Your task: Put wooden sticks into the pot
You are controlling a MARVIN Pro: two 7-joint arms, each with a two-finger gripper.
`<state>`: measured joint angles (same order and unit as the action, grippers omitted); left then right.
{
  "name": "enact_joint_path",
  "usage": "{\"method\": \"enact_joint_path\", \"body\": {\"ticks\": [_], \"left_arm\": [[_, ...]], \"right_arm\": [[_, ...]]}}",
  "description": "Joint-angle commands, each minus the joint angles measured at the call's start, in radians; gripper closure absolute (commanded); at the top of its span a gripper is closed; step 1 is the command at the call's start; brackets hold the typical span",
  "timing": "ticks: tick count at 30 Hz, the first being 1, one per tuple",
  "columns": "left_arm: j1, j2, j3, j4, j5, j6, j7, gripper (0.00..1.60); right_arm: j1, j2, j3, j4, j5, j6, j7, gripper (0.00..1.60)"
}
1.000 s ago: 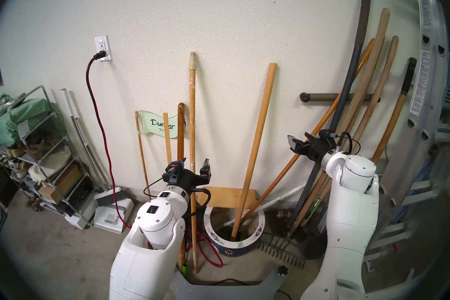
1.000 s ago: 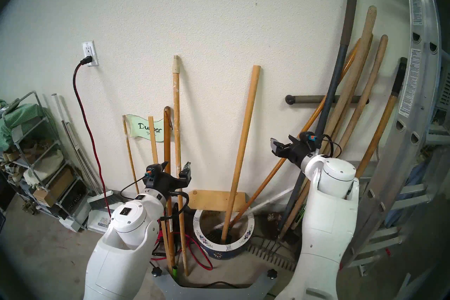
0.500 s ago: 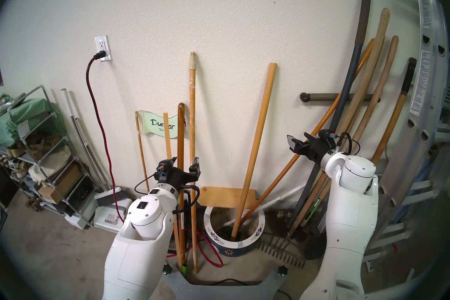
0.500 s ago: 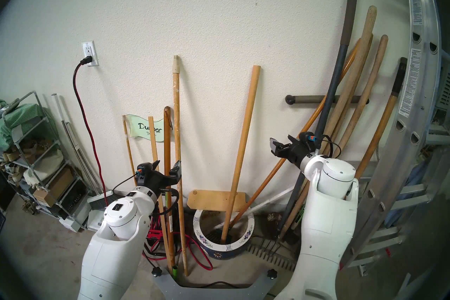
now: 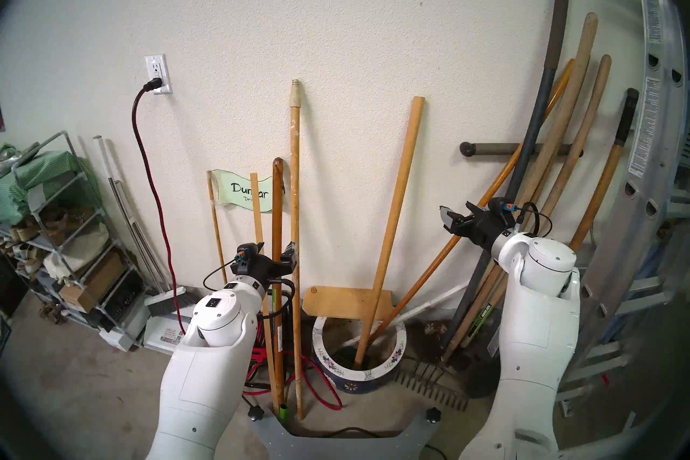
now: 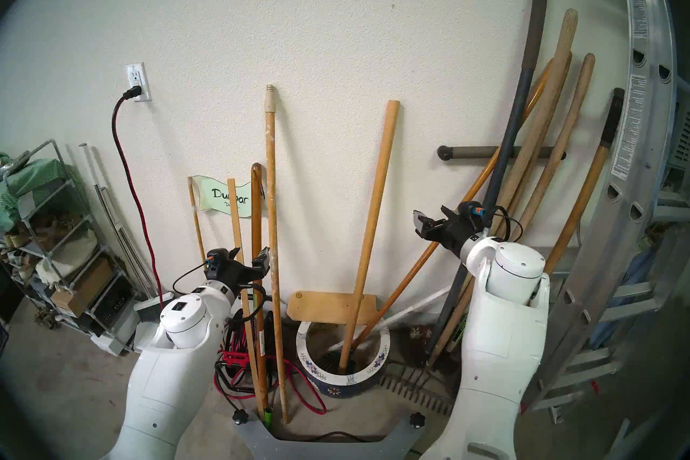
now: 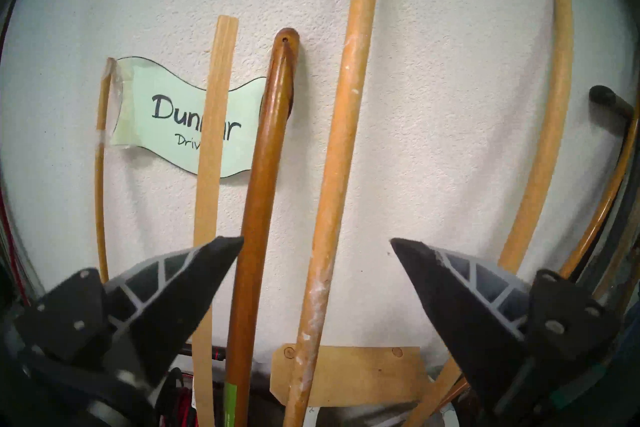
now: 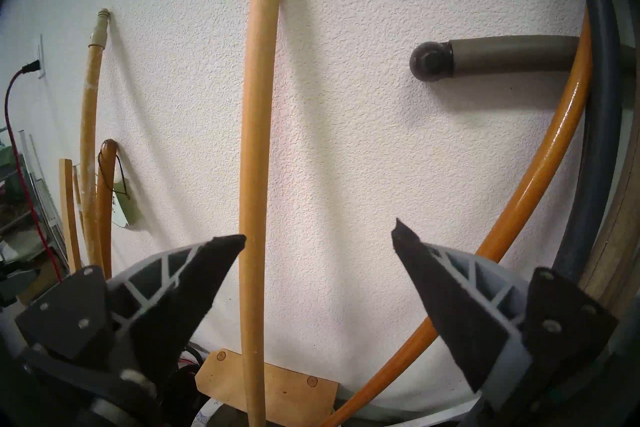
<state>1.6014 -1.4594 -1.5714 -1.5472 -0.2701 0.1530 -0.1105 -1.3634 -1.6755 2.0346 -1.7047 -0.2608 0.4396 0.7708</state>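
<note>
The left claw [image 5: 276,250] stood wide open and empty, its gap framing the dark brown stick [image 7: 263,194] and the paint-flecked pole [image 7: 332,173], which leaned on the wall with its foot on the floor. Right of it, the plain pole [image 5: 392,224] stood in the flowered pot [image 5: 388,367]. Farther right, the right claw [image 5: 456,216] also gaped empty.

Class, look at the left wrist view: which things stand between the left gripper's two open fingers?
Between the left gripper's fingers stand the dark-brown stick and the paint-flecked pole, both against the wall. Neither is gripped. The left wrist view shows this.
</note>
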Motion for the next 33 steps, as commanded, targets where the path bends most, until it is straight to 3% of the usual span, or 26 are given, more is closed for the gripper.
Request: {"method": "enact_joint_path", "body": {"ticks": [1, 21, 33], "left_arm": [[-0.112, 0.015, 0.000, 0.102, -0.012, -0.019, -0.038, 0.00], [-0.349, 0.057, 0.060, 0.464, 0.003, -0.130, -0.172, 0.00], [-0.476, 0.037, 0.093, 0.632, 0.012, -0.169, -0.209, 0.00]], "right_arm": [[0.002, 0.001, -0.004, -0.005, -0.001, -0.001, 0.002, 0.00], [0.002, 0.000, -0.004, -0.005, -0.001, -0.001, 0.003, 0.00], [0.002, 0.000, -0.004, -0.005, -0.002, -0.002, 0.003, 0.00]]}}
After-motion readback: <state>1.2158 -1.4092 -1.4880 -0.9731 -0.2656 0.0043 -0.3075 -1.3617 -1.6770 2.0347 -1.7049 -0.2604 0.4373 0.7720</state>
